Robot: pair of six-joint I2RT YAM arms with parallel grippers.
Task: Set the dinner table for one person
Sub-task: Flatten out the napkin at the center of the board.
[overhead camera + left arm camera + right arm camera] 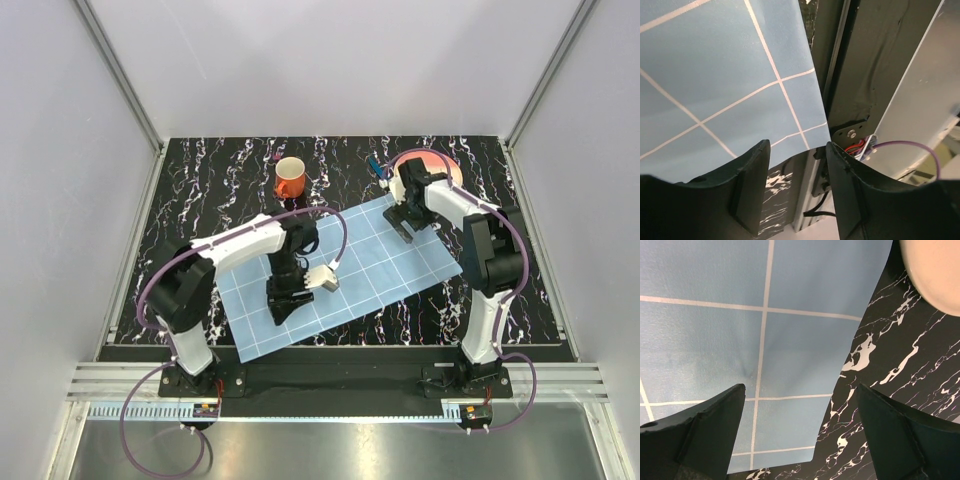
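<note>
Marble all the way across, black with white streaks: the dinner table (200, 190) carries a light-blue checked mat (370, 260) laid at a slant through its middle, with an orange mug (289, 178) beyond it at the far side and a pale pink plate (935, 275) just off its far right corner. Over the mat's near left end hangs the left gripper (797, 150), jaws partly parted and gripping nothing. Above the far right corner the right gripper (801, 387) has its jaws spread wide and empty.
</note>
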